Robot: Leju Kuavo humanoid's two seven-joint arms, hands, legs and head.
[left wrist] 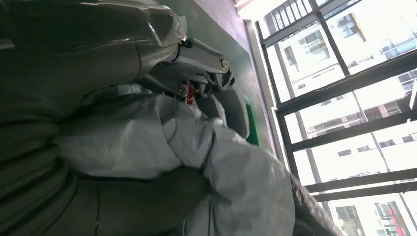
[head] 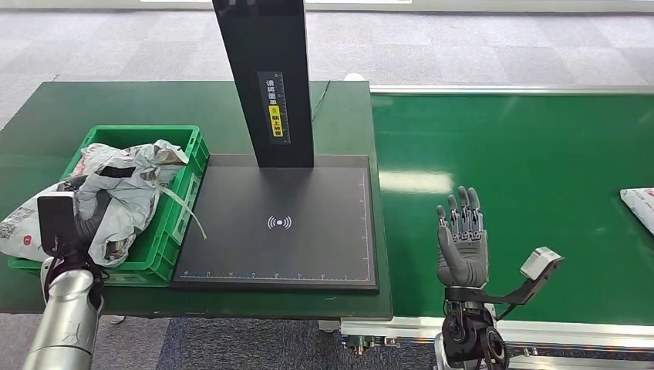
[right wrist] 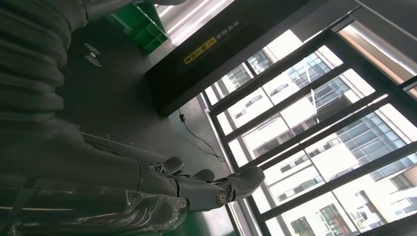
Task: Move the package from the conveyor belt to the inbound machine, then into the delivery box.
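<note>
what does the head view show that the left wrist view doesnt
Head view alone: the right hand raised open over the conveyor belt, the dark inbound machine with its upright post, and another package at the belt's far edge. Left wrist view alone: windows with buildings outside. Both: the left hand at the grey package in the green delivery box.

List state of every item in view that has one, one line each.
Crumpled grey plastic package: in the green plastic crate, left hand on it.
Green plastic crate: full, bags spill over its rim.
Black scanner platform: bare.
White package on green conveyor belt: lying flat, untouched.
Left hand: gripping the grey package.
Right hand: open, raised, holding nothing.
</note>
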